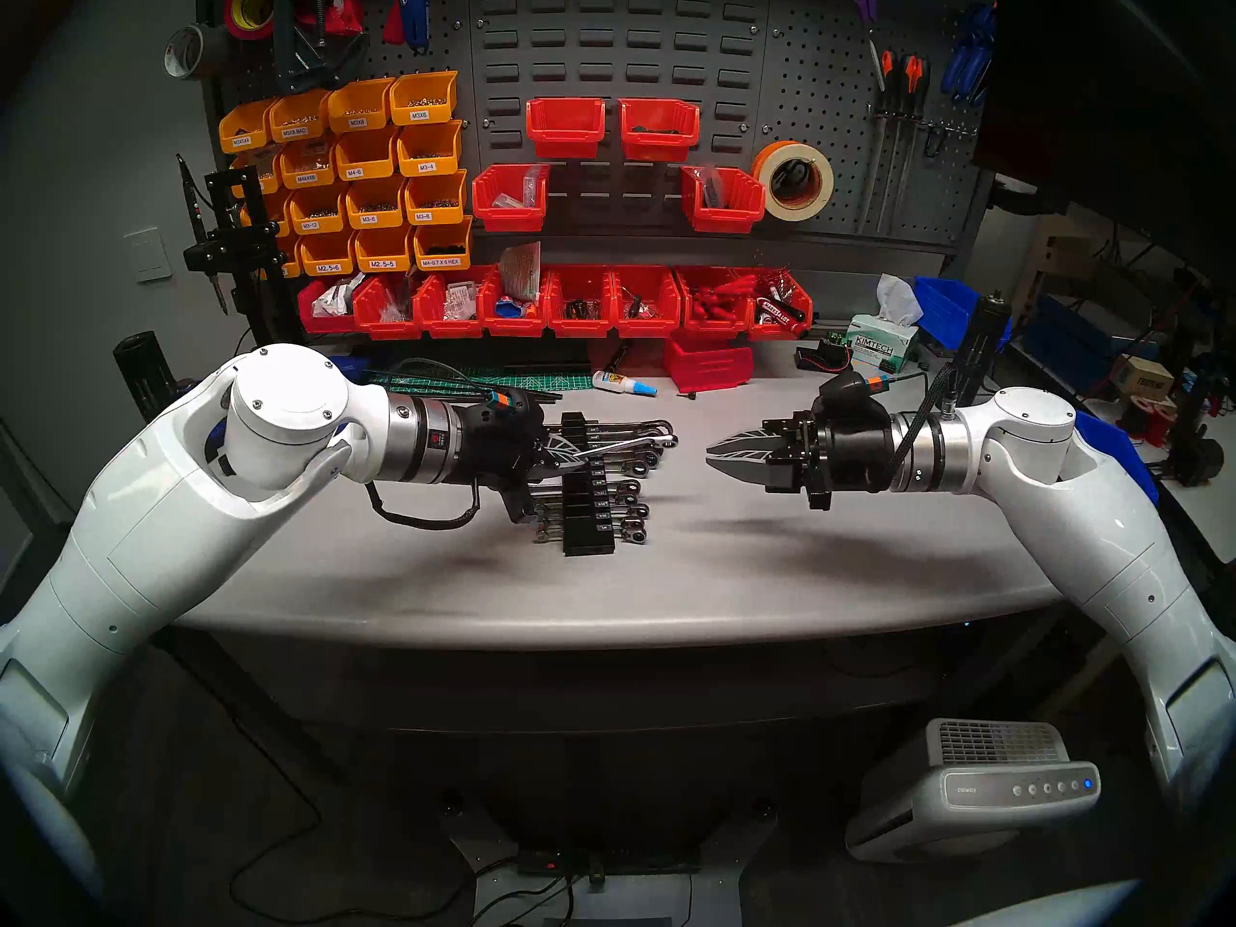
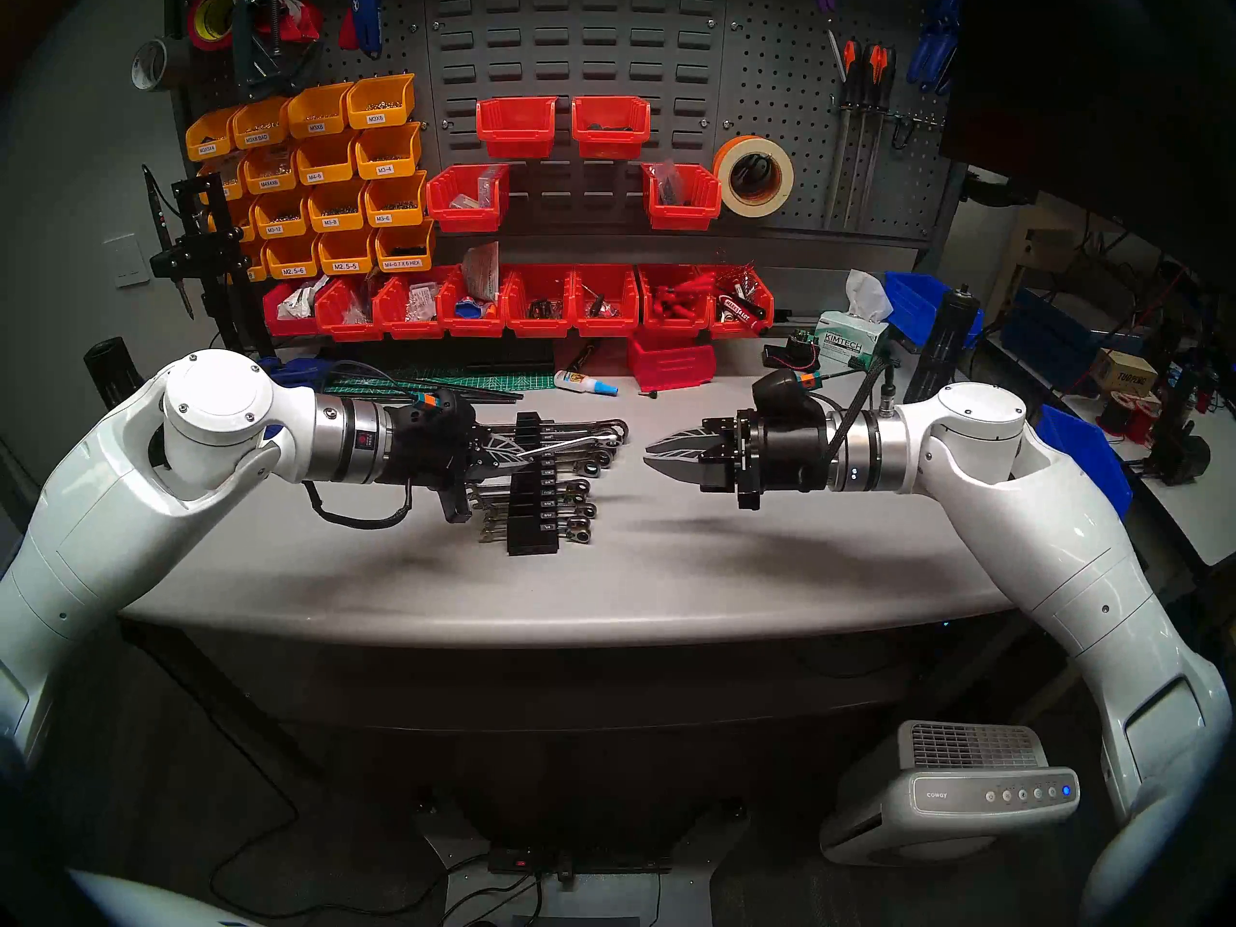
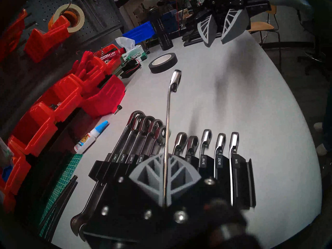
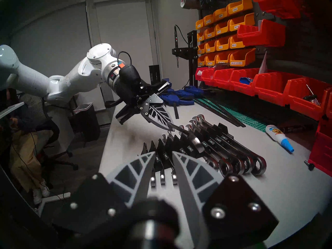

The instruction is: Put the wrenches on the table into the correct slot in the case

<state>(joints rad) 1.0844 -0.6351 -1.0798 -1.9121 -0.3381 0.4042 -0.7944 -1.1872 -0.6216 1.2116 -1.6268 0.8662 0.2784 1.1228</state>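
Gripped edge-on in the left tool [image 3: 166, 182], whose jaws are clamped tight on its shank, the wrench [image 3: 168, 117] juts out over the rack [image 3: 206, 162], ring end leading, clear of the tabletop [image 3: 233, 99]. Wrenches fill the rack on both sides of one bare groove [image 4: 183, 140] about midway, between the small sizes and the large ones; the held wrench hangs just above that gap. Beyond the rack's ring-end side the right tool [image 1: 719, 459] hovers empty, its jaws partly apart, fingertips pointing back at the rack. My reading: this is the carry-to-slot step. Next the left tool probably needs to line the shank with the groove, then lower and press it home.
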